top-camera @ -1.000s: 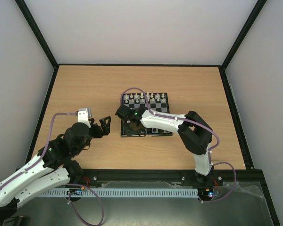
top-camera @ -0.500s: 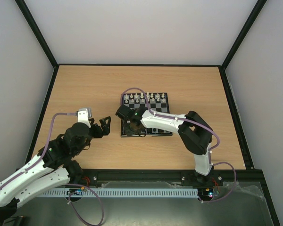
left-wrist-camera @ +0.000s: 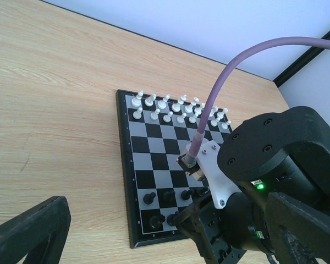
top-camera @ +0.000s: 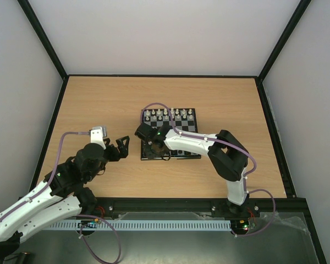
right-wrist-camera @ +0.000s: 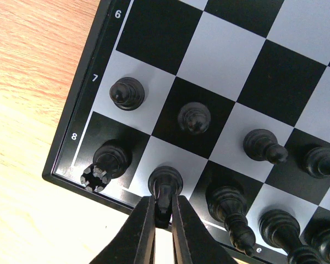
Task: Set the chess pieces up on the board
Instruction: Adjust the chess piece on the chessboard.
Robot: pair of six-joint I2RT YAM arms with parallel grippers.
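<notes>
Over at the near-left corner of the board, the right gripper has its fingers pinched tight on a black piece at the second square of the rank marked 8, just beside the rook. The other black chess pieces stand along the two near ranks. The left gripper hangs spread wide with nothing in it, above the table just left of the board.
</notes>
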